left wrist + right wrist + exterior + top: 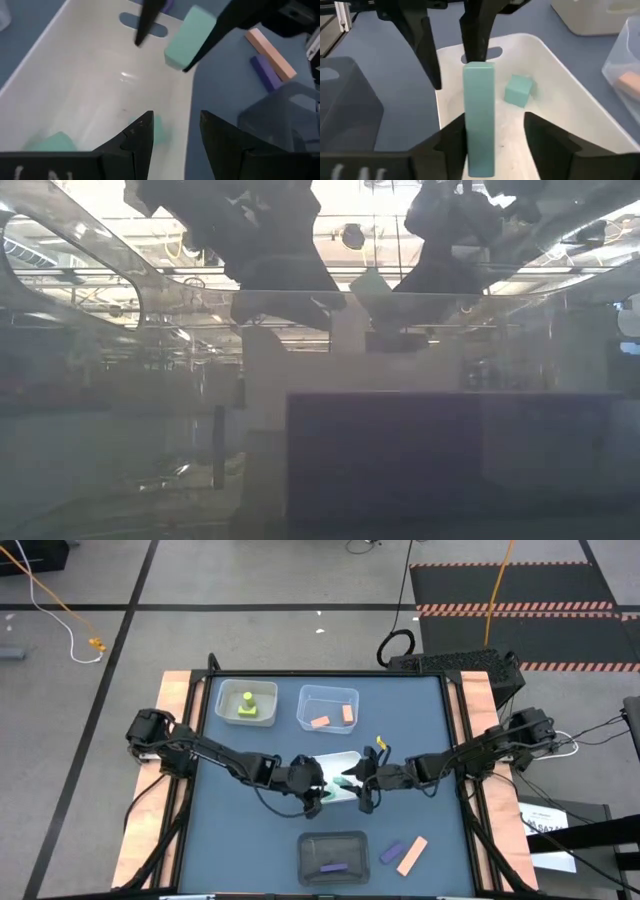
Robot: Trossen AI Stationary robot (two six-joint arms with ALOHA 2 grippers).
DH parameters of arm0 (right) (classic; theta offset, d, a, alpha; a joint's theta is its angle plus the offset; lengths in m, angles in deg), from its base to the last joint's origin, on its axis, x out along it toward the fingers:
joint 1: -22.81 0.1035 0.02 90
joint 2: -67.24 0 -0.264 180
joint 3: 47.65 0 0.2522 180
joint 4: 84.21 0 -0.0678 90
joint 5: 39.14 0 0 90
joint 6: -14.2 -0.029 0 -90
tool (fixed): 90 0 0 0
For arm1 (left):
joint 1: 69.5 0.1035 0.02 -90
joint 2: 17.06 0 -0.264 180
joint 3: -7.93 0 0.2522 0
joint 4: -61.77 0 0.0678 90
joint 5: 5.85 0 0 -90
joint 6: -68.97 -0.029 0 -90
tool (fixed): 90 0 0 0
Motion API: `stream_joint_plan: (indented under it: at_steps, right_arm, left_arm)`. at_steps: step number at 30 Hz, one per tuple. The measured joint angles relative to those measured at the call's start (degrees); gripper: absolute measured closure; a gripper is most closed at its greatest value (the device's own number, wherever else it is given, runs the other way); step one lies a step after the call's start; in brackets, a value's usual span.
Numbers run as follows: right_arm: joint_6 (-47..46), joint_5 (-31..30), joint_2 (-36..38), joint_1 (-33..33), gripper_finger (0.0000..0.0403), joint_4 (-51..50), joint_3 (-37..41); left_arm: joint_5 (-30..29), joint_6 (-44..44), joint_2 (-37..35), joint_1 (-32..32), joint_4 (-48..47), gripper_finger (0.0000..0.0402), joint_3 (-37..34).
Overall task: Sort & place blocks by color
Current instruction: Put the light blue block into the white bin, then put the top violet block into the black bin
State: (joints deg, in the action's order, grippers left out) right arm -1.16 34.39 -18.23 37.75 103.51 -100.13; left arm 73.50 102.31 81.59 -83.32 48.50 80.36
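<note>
Your right tool (492,137) is letting go of a teal bar (480,115) over the white tray (345,762) at mid-desk. One finger is pressing the bar's side; the other is standing clear, so the bar is no longer gripped. You're seeing a teal cube (518,90) lying in the tray just beyond the bar.

Your left tool (175,135) is hovering over the same tray's near rim, fingers narrowly parted with nothing between them.

Along the desk's (250,840) front edge, a purple bar (334,867) is sitting in the dark tray (333,858), and a purple block (390,852) is lying beside a peach bar (412,855) on the bare surface.

At the back, two peach blocks (321,722) are resting in the clear tray (328,708); yellow-green blocks (247,706) are stacked in the tray (246,701) to its left.
</note>
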Motion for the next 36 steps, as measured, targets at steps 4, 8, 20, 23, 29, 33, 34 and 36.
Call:
stream_joint_plan:
  at_steps: [4,8,20,23,29,33,34,36]
  right_arm:
    - [3.3,0.0,2.0,-0.4,0.0187,-0.3,0.0]
    - [6.2,-0.1,3.7,-1.7,0.0164,-1.2,0.0]
    - [11.1,-0.1,5.8,-3.3,0.0149,-8.8,0.0]
    - [11.2,-0.1,10.2,-3.2,0.0149,-14.0,0.1]
    - [1.0,0.2,20.1,-3.2,0.0149,-28.1,0.0]
    - [-8.0,3.9,22.8,-3.2,0.0149,-42.3,0.0]
    - [-10.2,5.0,22.9,-3.2,0.0149,-45.6,0.0]
    - [-14.0,6.8,22.3,-3.2,0.0149,-50.6,0.1]
  left_arm:
    - [0.0,0.1,0.0,-1.0,0.2,0.0243,0.0]
    - [0.0,0.2,0.0,-1.6,1.3,0.0243,0.0]
    - [0.0,-4.1,0.0,-1.8,8.0,0.0243,0.0]
    - [0.0,-4.2,0.0,-1.8,7.8,0.0243,0.0]
    - [0.0,-4.4,0.0,-1.8,7.4,0.0243,0.0]
    - [0.0,-4.8,0.0,-1.8,7.4,0.0243,0.0]
    - [0.0,-4.9,0.0,-1.8,7.4,0.0243,0.0]
    - [0.0,-5.2,0.0,-1.8,7.4,0.0243,0.0]
